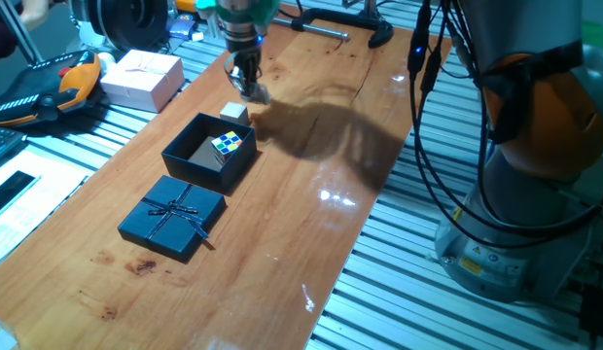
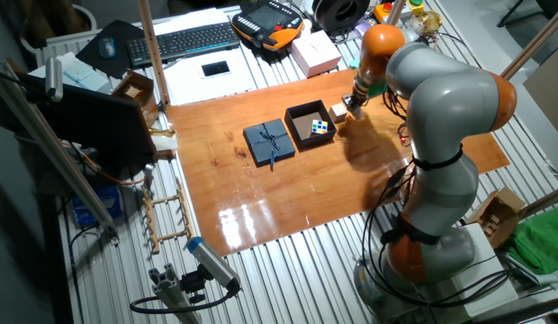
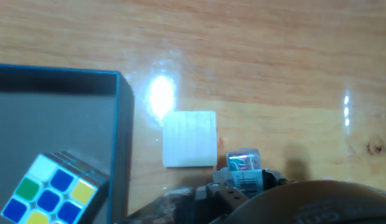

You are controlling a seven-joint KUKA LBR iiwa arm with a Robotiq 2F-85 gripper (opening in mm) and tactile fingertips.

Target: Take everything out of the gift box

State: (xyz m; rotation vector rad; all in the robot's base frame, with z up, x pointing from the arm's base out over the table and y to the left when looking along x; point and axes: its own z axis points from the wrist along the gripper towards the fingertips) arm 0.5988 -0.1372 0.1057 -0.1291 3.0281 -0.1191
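My tool (image 1: 253, 87) hangs above the tabletop (image 1: 311, 194), beyond the white block (image 1: 233, 114); can't tell how far its jaws are apart, nothing seen in them. White block sits on the wood just outside the gift box (image 1: 185, 153). Puzzle cube (image 1: 227, 144) lies inside. Lid (image 1: 173, 217) lies beside the box.

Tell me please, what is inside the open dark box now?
Inside the open box lies only the colourful puzzle cube, near one corner on the brown floor. The white block sits outside on the table. The near walls hide part of the floor.
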